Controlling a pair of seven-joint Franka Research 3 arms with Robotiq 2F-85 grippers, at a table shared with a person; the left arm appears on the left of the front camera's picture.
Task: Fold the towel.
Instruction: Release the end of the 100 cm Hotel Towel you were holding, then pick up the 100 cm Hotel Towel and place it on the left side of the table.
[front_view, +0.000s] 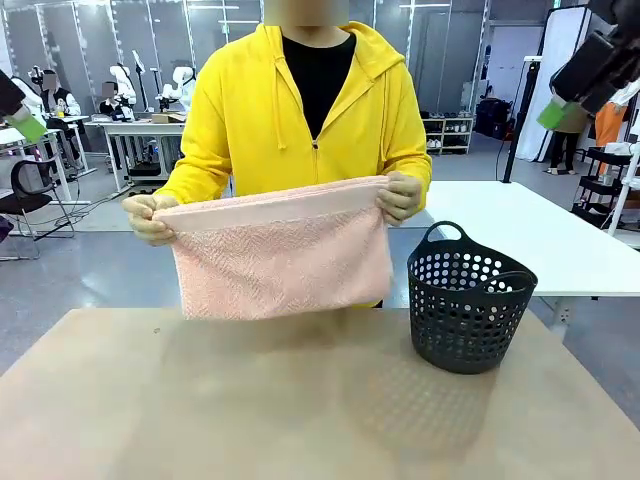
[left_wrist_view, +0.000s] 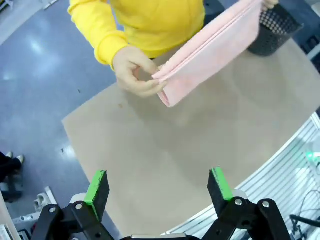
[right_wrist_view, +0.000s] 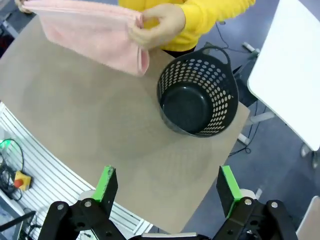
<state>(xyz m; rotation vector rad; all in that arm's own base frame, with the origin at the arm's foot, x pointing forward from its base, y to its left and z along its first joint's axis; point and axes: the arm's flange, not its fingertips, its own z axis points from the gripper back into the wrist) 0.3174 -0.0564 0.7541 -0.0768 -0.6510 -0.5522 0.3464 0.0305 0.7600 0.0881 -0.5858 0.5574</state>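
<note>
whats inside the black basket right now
Seen from above, the basket looks empty: its dark floor is bare. The strip of floor behind the nearer wall is covered, so that part cannot be checked.

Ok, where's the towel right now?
Front view: the towel is held up over the far edge of the table, slightly left of centre, stretched between the person's hands, with the black basket just to its right.
</note>
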